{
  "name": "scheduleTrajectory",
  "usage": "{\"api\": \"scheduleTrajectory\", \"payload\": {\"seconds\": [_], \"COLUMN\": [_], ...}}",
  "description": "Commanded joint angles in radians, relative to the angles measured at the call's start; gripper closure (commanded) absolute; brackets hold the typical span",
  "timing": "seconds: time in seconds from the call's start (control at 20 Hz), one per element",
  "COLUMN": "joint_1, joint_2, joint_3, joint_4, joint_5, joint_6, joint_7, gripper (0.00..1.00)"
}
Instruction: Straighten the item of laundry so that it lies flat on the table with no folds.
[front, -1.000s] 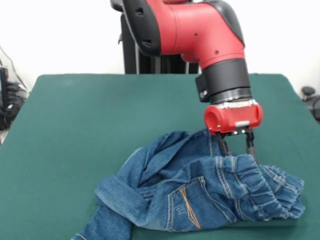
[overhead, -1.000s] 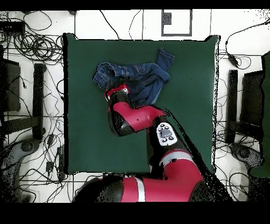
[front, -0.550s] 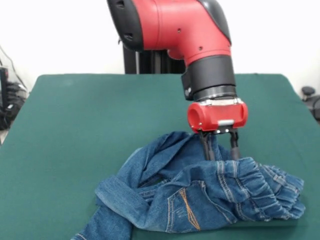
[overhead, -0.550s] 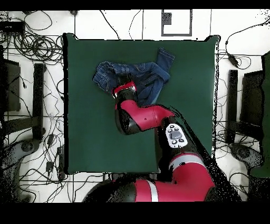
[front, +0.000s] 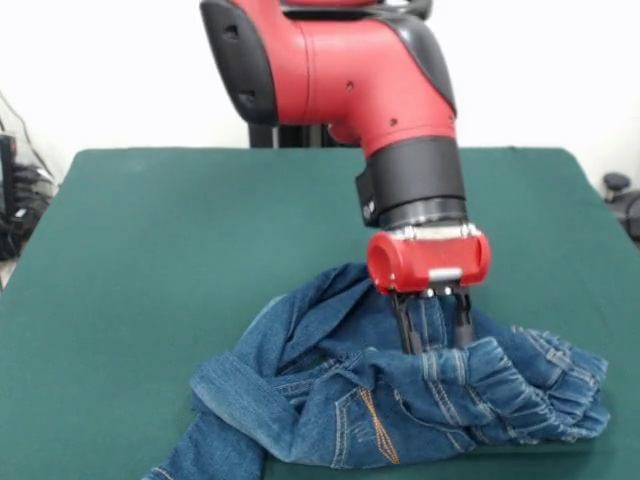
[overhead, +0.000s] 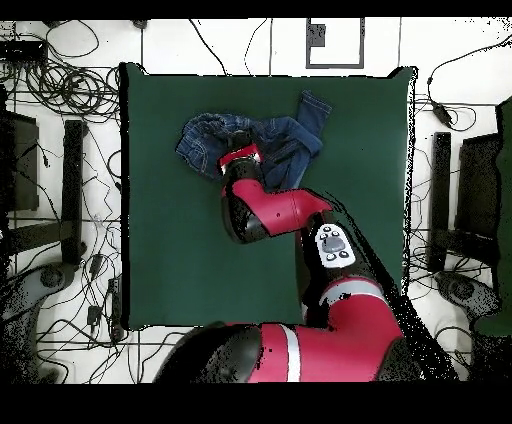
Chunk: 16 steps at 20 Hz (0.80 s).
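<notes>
**A:** Where are the jeans (front: 420, 400) lying?

**B:** They are sitting in a crumpled heap on the green table (front: 180, 240), toward the near edge in the front view. In the overhead view the jeans (overhead: 225, 135) are lying in the far half of the table (overhead: 340, 120), with one leg stretching up and to the right.

**A:** And what is the arm doing?

**B:** The red arm (front: 370, 80) is reaching down over the heap, and the gripper (front: 435, 335) is pressing its two black fingers (front: 408, 325) into the denim just behind the gathered waistband. A ridge of cloth is bunching up between and in front of them.

**A:** Is it holding the fabric?

**B:** The fingers are standing a little apart with cloth between them, but the tips are sinking out of sight into the folds, so a firm grip cannot be told.

**A:** How is the rest lying?

**B:** An orange-stitched pocket (front: 370, 420) is facing the camera, and one leg is trailing off the lower left edge of the front view.
</notes>
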<state>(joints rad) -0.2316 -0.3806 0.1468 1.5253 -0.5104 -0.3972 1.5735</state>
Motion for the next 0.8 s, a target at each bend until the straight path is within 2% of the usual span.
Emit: {"api": "scheduleTrajectory", "payload": {"seconds": [0.05, 0.3, 0.65, 0.8], "joint_1": [0.054, 0.095, 0.129, 0.138], "joint_2": [0.155, 0.219, 0.200, 0.180], "joint_3": [0.038, -0.002, -0.027, -0.040], "joint_4": [-0.167, -0.201, -0.129, -0.114], "joint_5": [0.064, 0.173, 0.304, 0.315], "joint_6": [-0.046, -0.212, -0.445, -0.435], "joint_7": [0.128, 0.127, 0.132, 0.130], "gripper": [0.00, 0.00, 0.00, 0.00]}}
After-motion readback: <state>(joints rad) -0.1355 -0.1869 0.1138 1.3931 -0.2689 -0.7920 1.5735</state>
